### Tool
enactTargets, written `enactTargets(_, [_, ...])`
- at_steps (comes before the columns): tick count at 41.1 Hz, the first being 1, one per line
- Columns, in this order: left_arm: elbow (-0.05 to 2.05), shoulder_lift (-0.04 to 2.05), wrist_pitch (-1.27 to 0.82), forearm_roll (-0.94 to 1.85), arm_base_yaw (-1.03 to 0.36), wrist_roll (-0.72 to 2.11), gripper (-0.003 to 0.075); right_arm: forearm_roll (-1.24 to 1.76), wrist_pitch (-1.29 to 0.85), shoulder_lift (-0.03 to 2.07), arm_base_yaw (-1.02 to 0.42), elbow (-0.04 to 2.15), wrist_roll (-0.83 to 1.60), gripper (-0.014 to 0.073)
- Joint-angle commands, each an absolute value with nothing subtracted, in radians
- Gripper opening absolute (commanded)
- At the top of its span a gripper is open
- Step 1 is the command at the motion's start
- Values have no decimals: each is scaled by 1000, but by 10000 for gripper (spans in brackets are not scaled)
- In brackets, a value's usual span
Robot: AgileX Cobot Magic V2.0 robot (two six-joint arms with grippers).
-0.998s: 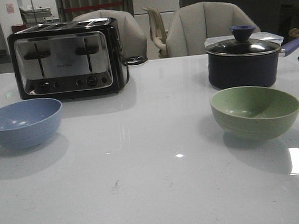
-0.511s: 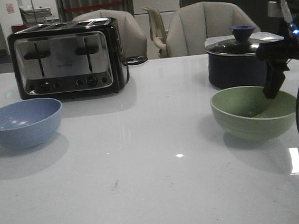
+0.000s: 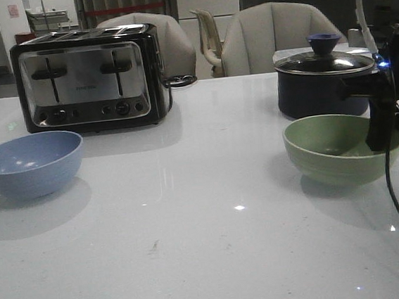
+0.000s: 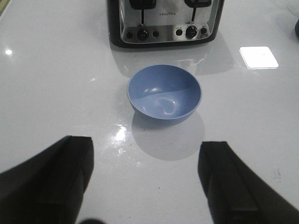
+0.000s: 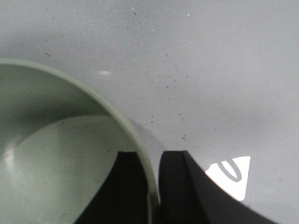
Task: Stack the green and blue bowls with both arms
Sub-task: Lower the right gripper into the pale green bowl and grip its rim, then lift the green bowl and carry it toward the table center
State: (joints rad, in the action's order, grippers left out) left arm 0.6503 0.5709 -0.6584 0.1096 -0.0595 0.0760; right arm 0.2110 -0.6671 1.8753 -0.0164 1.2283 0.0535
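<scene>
Front view: our right gripper (image 3: 389, 135) pinches the green bowl (image 3: 337, 149) at its rim; our left gripper (image 4: 147, 179) hangs open before the blue bowl (image 4: 164, 93).

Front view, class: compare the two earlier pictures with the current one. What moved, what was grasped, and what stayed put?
The right hand came in from the right edge and dropped onto the green bowl; its fingers now straddle the bowl's right rim, one inside and one outside. The bowl shifted slightly right. The blue bowl, toaster and navy pot stayed as they were.
</scene>
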Motion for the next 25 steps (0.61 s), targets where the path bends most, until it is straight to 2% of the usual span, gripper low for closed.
enactTargets(1, [680, 577, -575, 123, -65, 79, 533, 220, -661, 1824, -18, 1258, 61, 106])
enactTargets(7, [680, 577, -575, 123, -65, 79, 533, 221, -697, 1788, -23, 1258, 61, 41])
enactTargets(13, [680, 577, -575, 123, -65, 79, 533, 223, -718, 1708, -73, 1258, 61, 41])
enactTargets(25, [680, 577, -575, 123, -65, 79, 533, 239, -711, 1663, -332, 1256, 68, 41])
